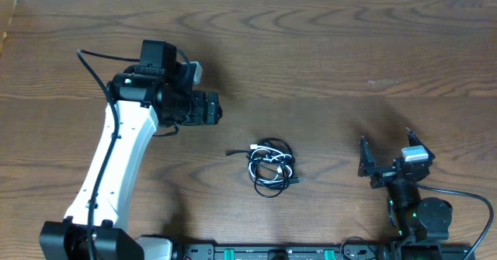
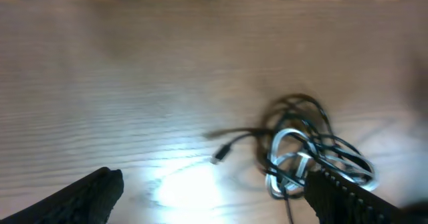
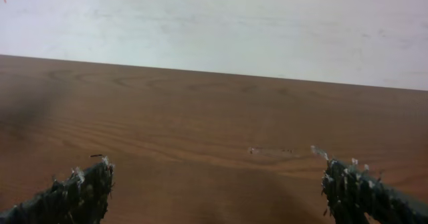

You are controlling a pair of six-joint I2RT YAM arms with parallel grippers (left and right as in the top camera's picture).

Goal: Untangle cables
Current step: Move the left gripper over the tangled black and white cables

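The right hand (image 3: 217, 177) is spread wide, its fingers (image 3: 80, 194) at 7 and 5 o'clock over a brown wood-grain surface (image 3: 200, 110); white wall (image 3: 214, 23) at 12 o'clock

Brown wood-grain table (image 1: 326, 50) smooth w/ slight sheen, thin black & white plastic-sheathed cables (image 1: 271, 167) glossy, right gripper (image 3: 215, 170) black pads (image 3: 83, 190) rough, frayed.

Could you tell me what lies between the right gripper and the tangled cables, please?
Nothing: the overhead view shows bare brown wooden table between the right gripper and the tangled black and white cables.
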